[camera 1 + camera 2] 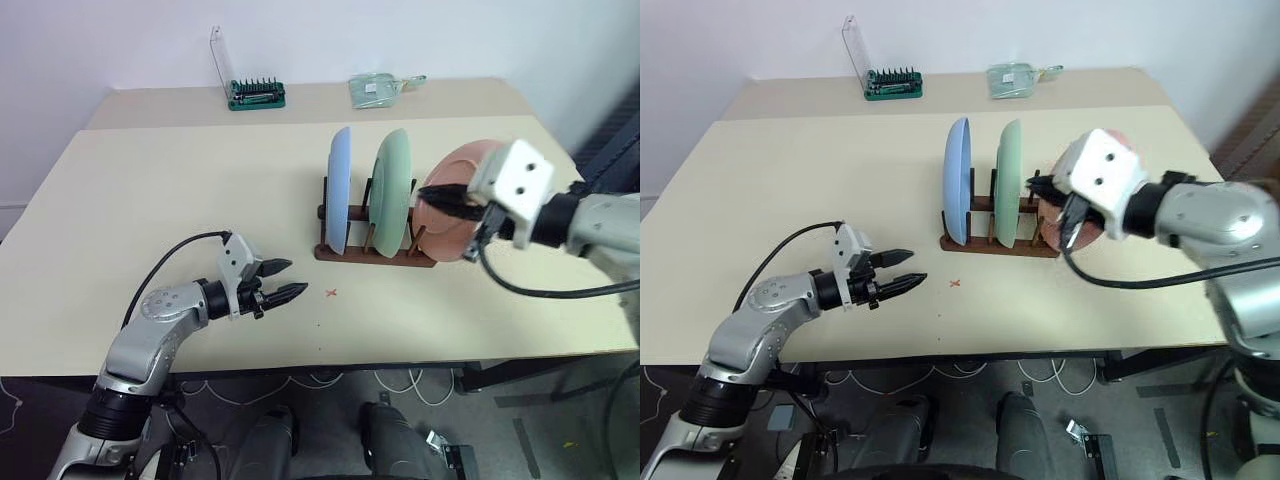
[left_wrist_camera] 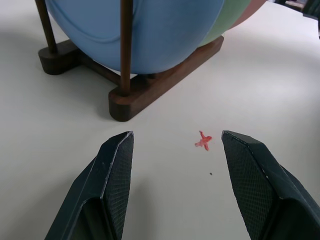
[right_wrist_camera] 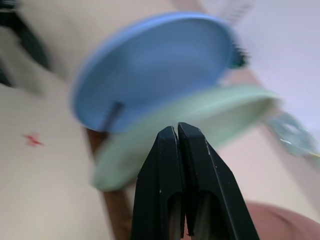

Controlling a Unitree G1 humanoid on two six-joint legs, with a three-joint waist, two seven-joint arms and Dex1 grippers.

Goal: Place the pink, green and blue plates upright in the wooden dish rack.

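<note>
All 3 plates racked w/ pink plate (image 1: 450,205) last; my right gripper (image 3: 178,131) pinched closed, empty, left gripper (image 1: 282,280) agape, empty—next: pull clear.

Bare table (image 1: 180,190) lies left of the wooden dish rack (image 1: 372,252).

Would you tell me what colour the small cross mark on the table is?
Red; the cross mark shows best in the left wrist view.

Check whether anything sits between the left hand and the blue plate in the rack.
Nothing visible does. The left hand is open above the table, with bare tabletop and a small red cross mark between it and the blue plate, which stands upright in the wooden dish rack.
</note>
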